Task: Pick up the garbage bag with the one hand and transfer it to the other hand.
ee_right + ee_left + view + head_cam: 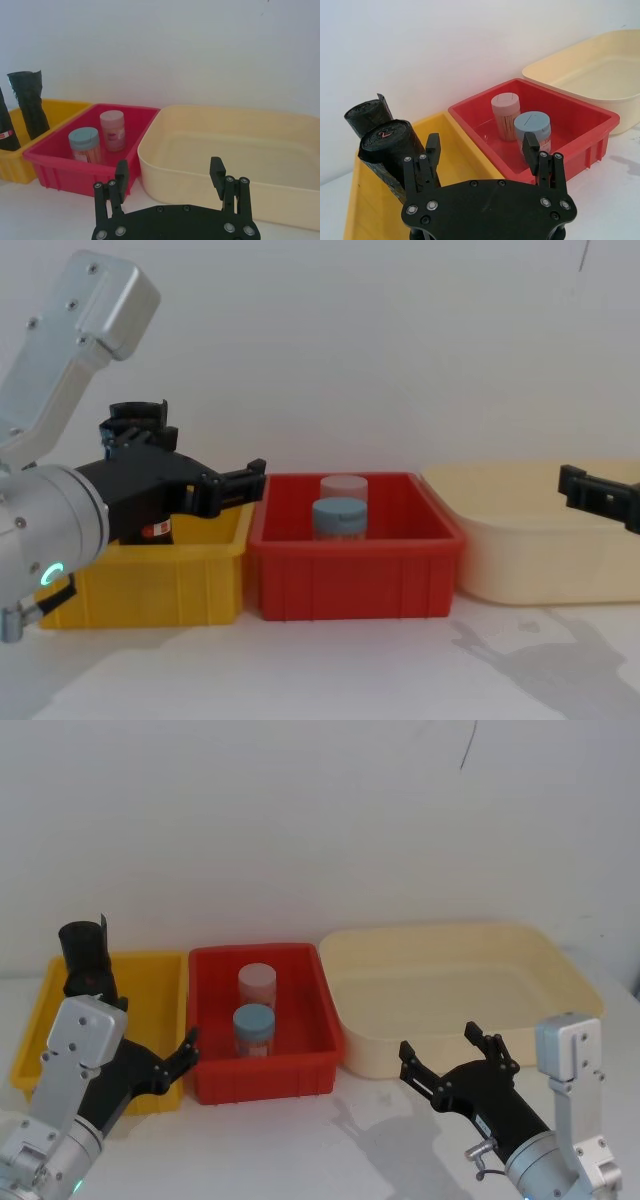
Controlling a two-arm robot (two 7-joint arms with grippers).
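Note:
The garbage bag (387,150), a black glossy roll with a red mark, stands upright in the yellow bin (455,150). At the edge of the right wrist view its red sticker shows on the garbage bag (5,127). My left gripper (481,149) is open over the yellow bin. The roll stands just outside one of its fingers (432,150), not between them. In the head view the left gripper (165,1060) sits at the bin's front right corner. My right gripper (438,1042) hovers open and holds nothing, in front of the cream tub (560,965).
A second, plain black roll (366,112) stands behind the garbage bag in the yellow bin. The red bin (310,1055) in the middle holds a pink-lidded jar (257,985) and a blue-lidded jar (253,1028). A white wall rises close behind the bins.

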